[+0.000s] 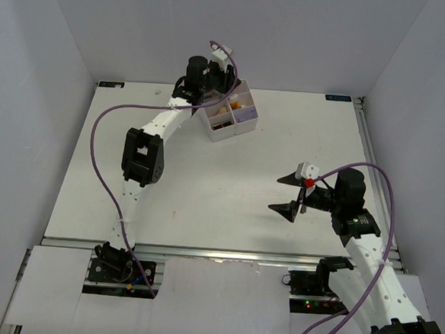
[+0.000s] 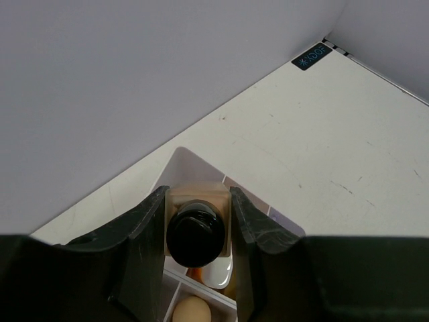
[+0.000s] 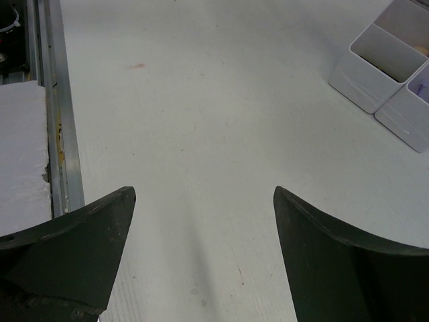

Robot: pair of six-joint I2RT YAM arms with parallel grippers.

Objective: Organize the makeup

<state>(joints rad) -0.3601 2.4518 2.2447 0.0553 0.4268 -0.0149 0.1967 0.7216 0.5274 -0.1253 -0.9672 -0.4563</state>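
Note:
My left gripper (image 1: 215,92) reaches over the back left part of the white six-compartment box (image 1: 223,135). In the left wrist view it (image 2: 198,194) is shut on the tan bottle (image 2: 198,196), whose dark cap (image 2: 196,235) points at the camera. The bottle hangs over the box (image 2: 184,157); whether it touches the bottom is hidden. A beige sponge (image 2: 191,310) lies in a nearer compartment, and something orange (image 2: 196,274) shows beside it. My right gripper (image 1: 283,193) hovers over bare table at the right, open and holding nothing (image 3: 204,191). The rest of the makeup is not distinguishable.
The back wall (image 2: 134,80) rises close behind the box. A metal rail (image 1: 216,252) runs along the table's near edge, with white foam panels (image 3: 20,147) in front of it. The box (image 3: 365,87) is at the right wrist view's upper right.

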